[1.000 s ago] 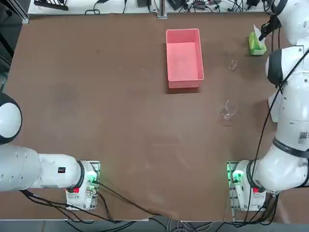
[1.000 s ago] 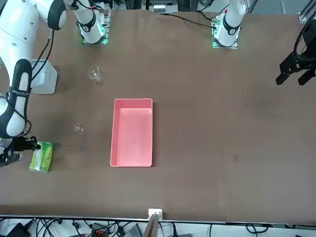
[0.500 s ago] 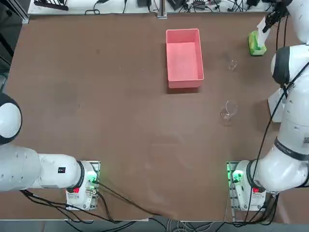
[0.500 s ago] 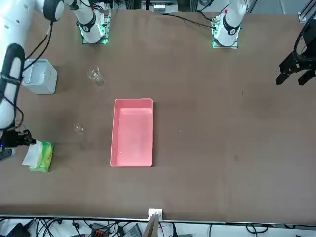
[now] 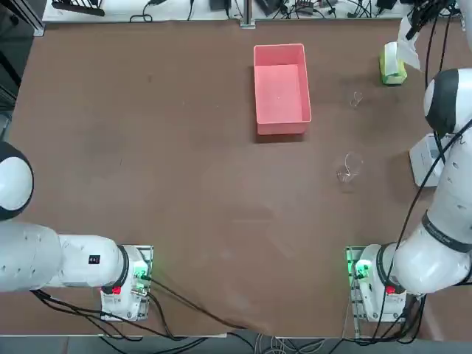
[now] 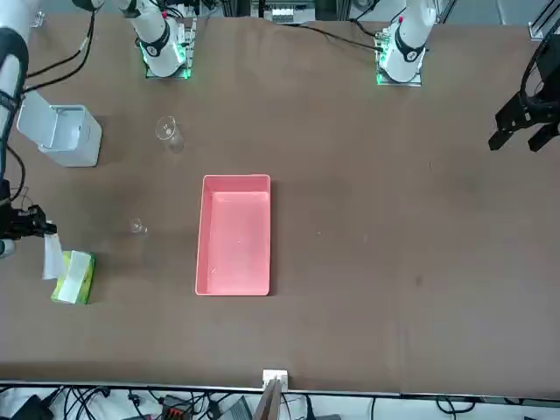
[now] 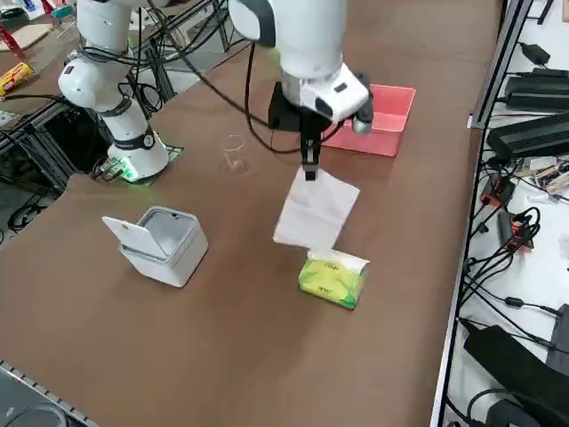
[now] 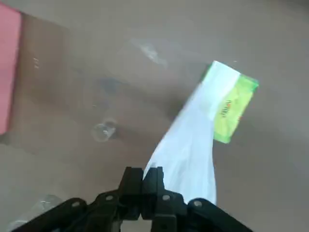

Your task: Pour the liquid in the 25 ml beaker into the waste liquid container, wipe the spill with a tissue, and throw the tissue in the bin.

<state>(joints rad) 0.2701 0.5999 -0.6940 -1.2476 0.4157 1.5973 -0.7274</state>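
Jaws of the right gripper (image 7: 308, 171) pinched shut on a tissue (image 7: 316, 210), sheet hanging above the green pack (image 7: 332, 278), lower edge seemingly not yet free of it. 25 ml beaker (image 5: 356, 99) stands upright on the table between pack and pink waste container (image 5: 280, 87), well apart from both; pour looks done, though its contents can't be made out. No spill readable on the table. Bin (image 7: 160, 242) sits lid open, near the pack. Left: wipe, then drop tissue in bin.

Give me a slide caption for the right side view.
Right end effector lifts a tissue from the green tissue pack.
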